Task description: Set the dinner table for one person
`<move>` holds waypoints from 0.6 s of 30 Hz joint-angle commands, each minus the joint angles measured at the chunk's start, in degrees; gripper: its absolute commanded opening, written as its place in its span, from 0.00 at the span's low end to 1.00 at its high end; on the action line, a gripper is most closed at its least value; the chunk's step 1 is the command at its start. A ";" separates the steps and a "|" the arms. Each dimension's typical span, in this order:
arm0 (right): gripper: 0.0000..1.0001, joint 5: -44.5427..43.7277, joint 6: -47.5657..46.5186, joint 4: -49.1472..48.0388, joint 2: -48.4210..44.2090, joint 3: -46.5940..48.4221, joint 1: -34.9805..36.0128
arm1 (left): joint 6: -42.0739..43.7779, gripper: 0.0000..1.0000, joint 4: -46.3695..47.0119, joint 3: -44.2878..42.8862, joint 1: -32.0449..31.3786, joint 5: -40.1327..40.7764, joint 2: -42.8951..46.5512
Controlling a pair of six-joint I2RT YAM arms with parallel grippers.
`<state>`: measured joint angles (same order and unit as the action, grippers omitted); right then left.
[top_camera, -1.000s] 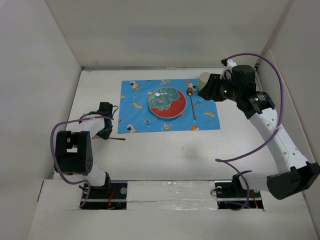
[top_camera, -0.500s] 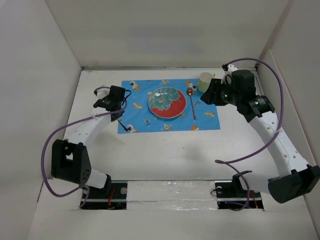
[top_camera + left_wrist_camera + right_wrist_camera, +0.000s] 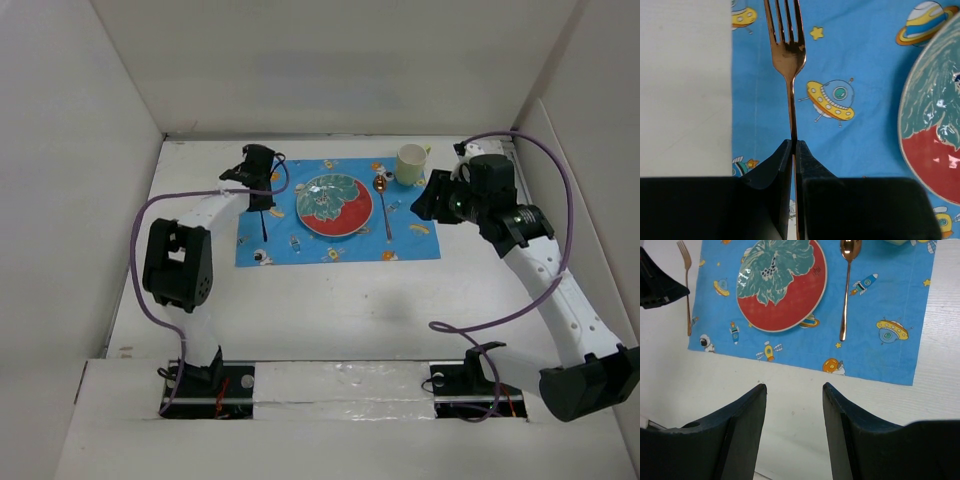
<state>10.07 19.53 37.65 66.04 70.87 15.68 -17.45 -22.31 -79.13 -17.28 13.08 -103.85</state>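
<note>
At placemat [image 3: 420, 245] left edge, L jaws clamped on fork [image 3: 788, 50] handle, R jaws apart, empty.

The top external camera is looking down from behind the near edge, taking in the whole dinner table [image 3: 330, 300]. The left wrist camera is hovering close over the fork [image 3: 788, 55], while the right wrist camera is facing down from seemingly higher (most of the placemat [image 3: 880, 300] is showing), sharing fork, plate [image 3: 781, 285] and spoon [image 3: 845, 300] with the overhead view.
</note>
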 commanded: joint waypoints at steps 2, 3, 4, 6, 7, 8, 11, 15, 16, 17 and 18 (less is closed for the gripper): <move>0.54 -2.24 0.60 -0.91 -1.18 -1.52 -0.30 | 6.90 0.00 3.85 -4.98 -2.32 -2.80 -0.73; 0.54 -2.59 0.42 -0.82 -1.09 -1.79 -0.30 | 6.99 0.00 3.76 -5.50 -2.32 -2.80 -2.22; 0.54 -3.12 0.42 -0.65 -1.00 -2.05 -0.30 | 6.82 0.00 3.59 -6.03 -2.32 -2.89 -2.75; 0.54 -3.47 0.42 -0.21 -1.00 -2.40 -0.92 | 6.56 0.00 3.76 -6.21 -2.32 -3.93 -4.51; 0.54 -3.56 0.33 -0.21 -0.91 -2.67 -0.92 | 6.47 0.00 4.11 -6.21 -2.84 -4.11 -4.95; 0.54 -3.56 0.33 -0.21 -0.91 -2.75 -0.92 | 6.47 0.00 4.46 -6.03 -2.85 -4.64 -5.13; 0.54 -3.82 0.42 -0.12 -0.48 -2.67 -0.92 | 6.73 0.00 5.60 -5.68 -2.85 -6.05 -6.62; 0.54 -3.91 0.42 -0.12 0.40 -1.97 -0.92 | 7.08 0.00 5.43 -6.12 -2.85 -5.53 -9.69; 0.54 -3.91 0.42 -0.03 0.67 -1.79 -0.92 | 7.08 0.00 5.26 -6.21 -2.85 -5.52 -10.05; 0.54 -3.91 0.42 -0.03 0.84 -1.70 -0.92 | 7.34 0.00 5.43 -6.03 -2.85 -5.61 -10.40; 0.54 -3.91 0.42 -0.12 0.93 -1.70 -0.92 | 7.35 0.00 5.52 -5.95 -2.85 -5.78 -11.10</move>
<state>7.20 19.77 38.20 66.78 68.07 15.00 -11.09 -17.74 -83.42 -20.16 7.68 -114.69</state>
